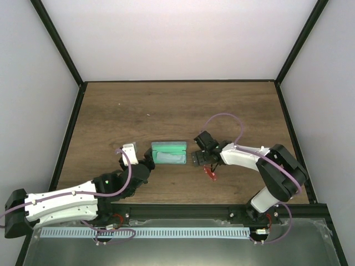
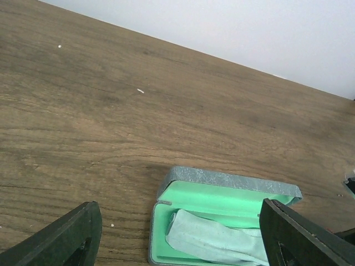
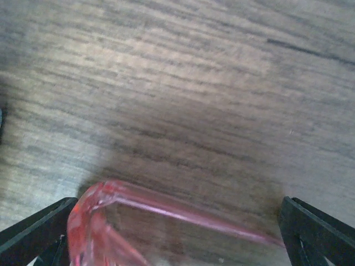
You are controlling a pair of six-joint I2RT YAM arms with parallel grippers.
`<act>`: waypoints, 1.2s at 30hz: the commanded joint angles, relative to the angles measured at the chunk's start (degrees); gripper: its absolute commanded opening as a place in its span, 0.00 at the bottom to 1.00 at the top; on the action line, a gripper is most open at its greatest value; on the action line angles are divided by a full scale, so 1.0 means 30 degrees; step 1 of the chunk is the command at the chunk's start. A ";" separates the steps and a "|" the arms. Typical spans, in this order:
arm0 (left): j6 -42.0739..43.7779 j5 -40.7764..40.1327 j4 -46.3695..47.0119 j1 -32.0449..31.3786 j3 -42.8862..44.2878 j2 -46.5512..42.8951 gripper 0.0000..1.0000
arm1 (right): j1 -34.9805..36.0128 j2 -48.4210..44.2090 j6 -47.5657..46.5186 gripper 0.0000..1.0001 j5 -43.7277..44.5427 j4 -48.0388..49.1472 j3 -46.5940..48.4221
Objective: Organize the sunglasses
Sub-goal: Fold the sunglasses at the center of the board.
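The sunglasses, with red translucent lenses, lie on the wooden table just right of the open case. In the right wrist view, their red frame and one thin pinkish arm lie blurred between my wide-apart fingers. My right gripper is open over them. The grey-blue case has a green lining and holds a folded light blue cloth. My left gripper is open at the case's left end, with the case below and ahead of its fingers.
Black frame rails border the table on the left, right and back. A metal rail runs along the near edge by the arm bases. The wooden table stretches behind the case.
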 commanded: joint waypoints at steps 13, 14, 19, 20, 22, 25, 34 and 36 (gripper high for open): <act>-0.0056 0.0214 0.0254 0.0196 -0.0612 -0.0969 0.82 | 0.1378 0.0947 0.2314 0.65 0.0493 -0.2161 -0.0378; 0.0019 0.0257 0.0364 0.0218 -0.0647 -0.1001 0.83 | 0.1393 0.0919 0.2358 0.61 0.0508 -0.2144 -0.0452; 0.0323 0.0476 0.0674 0.0283 -0.0653 -0.0913 0.83 | 0.1385 0.0799 0.2509 0.43 0.0529 -0.1994 -0.0702; 0.0330 0.0491 0.0691 0.0284 -0.0652 -0.0884 0.83 | 0.1398 0.0784 0.2536 0.41 0.0538 -0.1958 -0.0741; 0.0336 0.0525 0.0689 0.0312 -0.0674 -0.0825 0.83 | 0.1407 0.0769 0.2622 0.38 0.0638 -0.1930 -0.0762; 0.0365 0.0585 0.0776 0.0342 -0.0681 -0.0766 0.83 | 0.1400 0.0811 0.2783 0.37 0.0764 -0.1914 -0.0679; 0.0413 0.0747 0.0825 0.0373 -0.0730 -0.0779 0.83 | 0.1399 0.1575 0.2776 0.16 0.1339 -0.2196 0.0643; 0.0413 0.0799 0.0835 0.0401 -0.0782 -0.0809 0.83 | 0.1414 0.1872 0.2752 0.17 0.1591 -0.2357 0.1001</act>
